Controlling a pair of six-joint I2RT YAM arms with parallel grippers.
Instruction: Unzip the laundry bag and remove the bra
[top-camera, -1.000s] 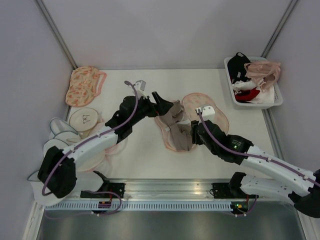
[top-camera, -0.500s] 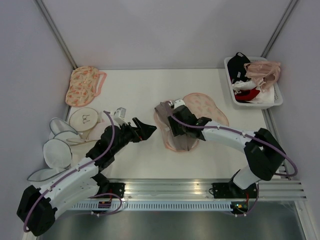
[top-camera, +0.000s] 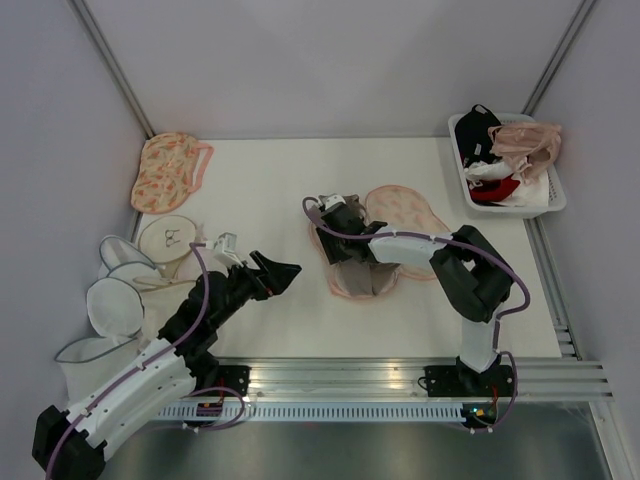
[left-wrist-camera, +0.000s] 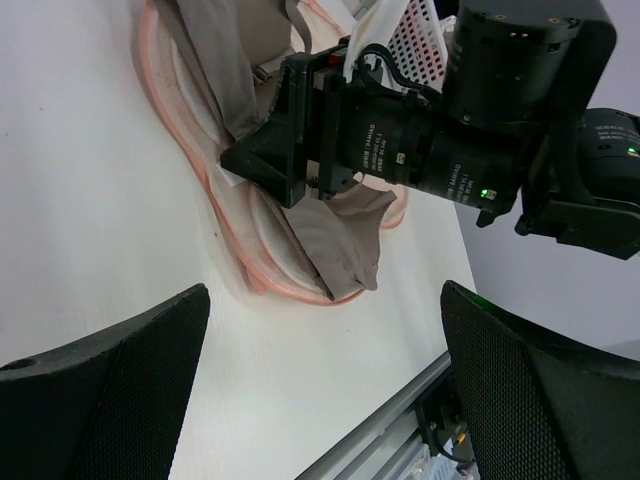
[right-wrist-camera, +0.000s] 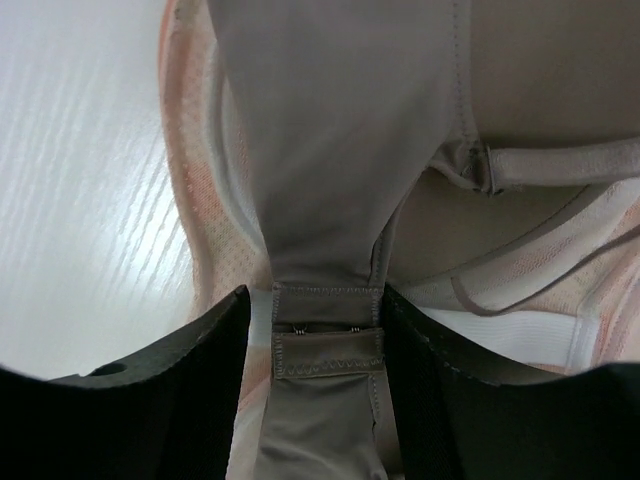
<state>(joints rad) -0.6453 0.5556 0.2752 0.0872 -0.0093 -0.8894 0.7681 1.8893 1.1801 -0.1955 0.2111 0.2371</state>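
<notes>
The laundry bag (top-camera: 410, 215) lies unzipped and spread open mid-table, its peach floral half to the right. The taupe bra (top-camera: 352, 262) lies across its open left half. My right gripper (top-camera: 328, 212) is at the bag's far left end, jaws narrowed on the bra's hook band (right-wrist-camera: 325, 330), which fills the gap between them. The bra (right-wrist-camera: 320, 120) stretches away over the bag's peach lining (right-wrist-camera: 195, 200). My left gripper (top-camera: 285, 268) is open and empty, well above bare table left of the bag. Its view shows the bra (left-wrist-camera: 345, 235), the bag's pink edge (left-wrist-camera: 245, 270) and the right gripper.
A second floral pouch (top-camera: 170, 170) lies at the back left. Several white round mesh bags (top-camera: 120, 290) are stacked at the left edge. A white basket (top-camera: 520, 211) of garments stands at the back right. Walls close in three sides.
My left gripper drew back toward the near left. My right gripper swung from the bag's middle to its far left end, onto the bra's band.
</notes>
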